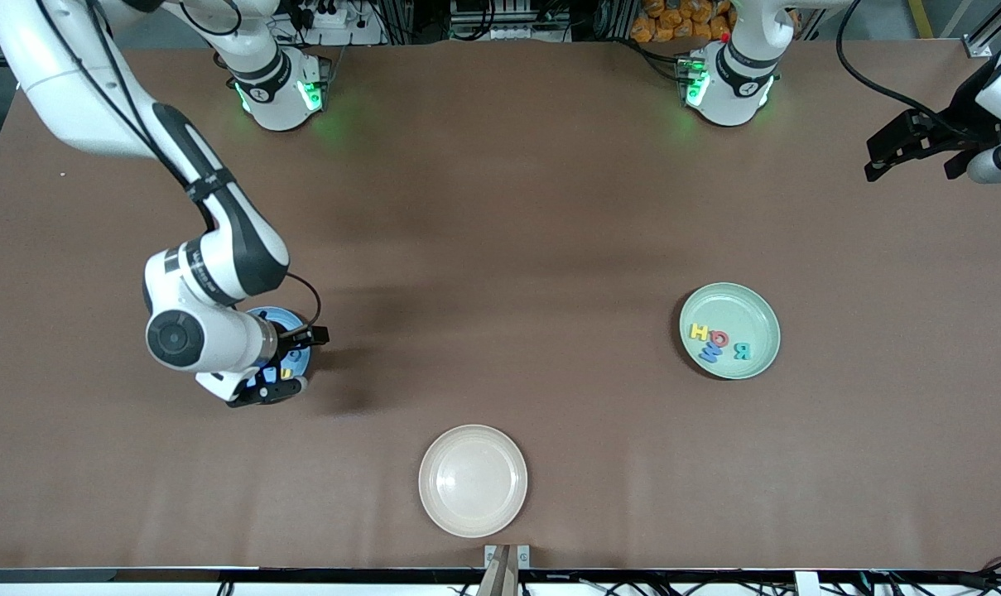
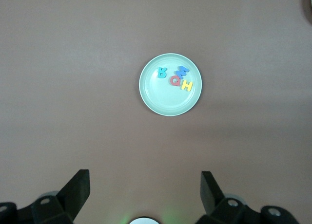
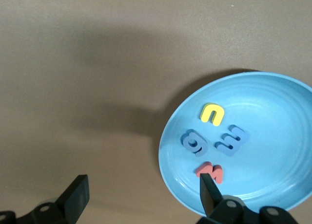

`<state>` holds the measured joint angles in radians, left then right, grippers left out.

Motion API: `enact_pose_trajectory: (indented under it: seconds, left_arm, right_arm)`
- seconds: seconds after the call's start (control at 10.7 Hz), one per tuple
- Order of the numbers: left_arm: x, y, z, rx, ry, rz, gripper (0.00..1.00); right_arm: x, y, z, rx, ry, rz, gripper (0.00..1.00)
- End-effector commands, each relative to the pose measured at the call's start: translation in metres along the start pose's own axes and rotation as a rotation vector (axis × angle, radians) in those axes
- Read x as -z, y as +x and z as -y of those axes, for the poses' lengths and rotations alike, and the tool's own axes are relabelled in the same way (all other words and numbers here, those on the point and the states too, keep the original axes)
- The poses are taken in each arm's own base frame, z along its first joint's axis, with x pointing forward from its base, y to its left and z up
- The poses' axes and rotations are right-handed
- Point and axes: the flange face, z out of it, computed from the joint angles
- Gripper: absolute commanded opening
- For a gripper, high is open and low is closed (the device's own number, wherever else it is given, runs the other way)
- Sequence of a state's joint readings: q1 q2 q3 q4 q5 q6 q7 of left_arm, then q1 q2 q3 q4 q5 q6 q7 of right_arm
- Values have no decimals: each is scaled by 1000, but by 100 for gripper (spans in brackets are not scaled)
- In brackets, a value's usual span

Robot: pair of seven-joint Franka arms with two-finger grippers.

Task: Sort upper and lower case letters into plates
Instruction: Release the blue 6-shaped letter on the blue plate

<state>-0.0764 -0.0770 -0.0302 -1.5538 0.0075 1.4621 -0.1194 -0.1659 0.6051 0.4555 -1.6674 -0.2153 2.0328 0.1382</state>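
Under the open right gripper point(image 3: 141, 197), letters point(image 3: 213, 139) in blue plate point(image 3: 273, 136); not touching.

Two arms, glossy white shells with black joint bands. Right arm point(image 1: 210, 257): black cable runs along the link, strapped by a dark band, looping near the wrist; round grey cap on the wrist end. Both bases point(image 1: 281, 87) glow green at small lights. Left arm point(image 1: 744, 70): red dot near its base ring, black cable arcing off. Grippers black: right gripper point(image 3: 141, 197), left gripper point(image 2: 145, 195), blocky angular fingers point(image 2: 78, 187), silver screws at the knuckles.
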Motion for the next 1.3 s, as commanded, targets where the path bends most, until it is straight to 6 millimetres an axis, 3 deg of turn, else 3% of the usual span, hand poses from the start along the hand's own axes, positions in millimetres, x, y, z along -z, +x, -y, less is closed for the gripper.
enact_pose_trajectory:
  seconds: [0.0,0.37,0.84,1.12,1.21]
  left_arm:
    - [5,-2,-2,10,23,-12,100]
    - [5,-2,-1,10,23,-10,100]
    - [5,-1,2,7,23,-8,100]
    - [5,-1,2,5,21,-8,100]
    - [5,-1,2,5,21,-8,100]
  right_arm:
    - [7,-48,9,3,-63,-65,100]
    - [23,-74,15,11,-122,-78,100]
    - [59,-81,13,-42,-126,-126,100]
    - [111,-95,15,-20,-117,-158,100]
    - [136,-101,3,-12,-62,-158,100]
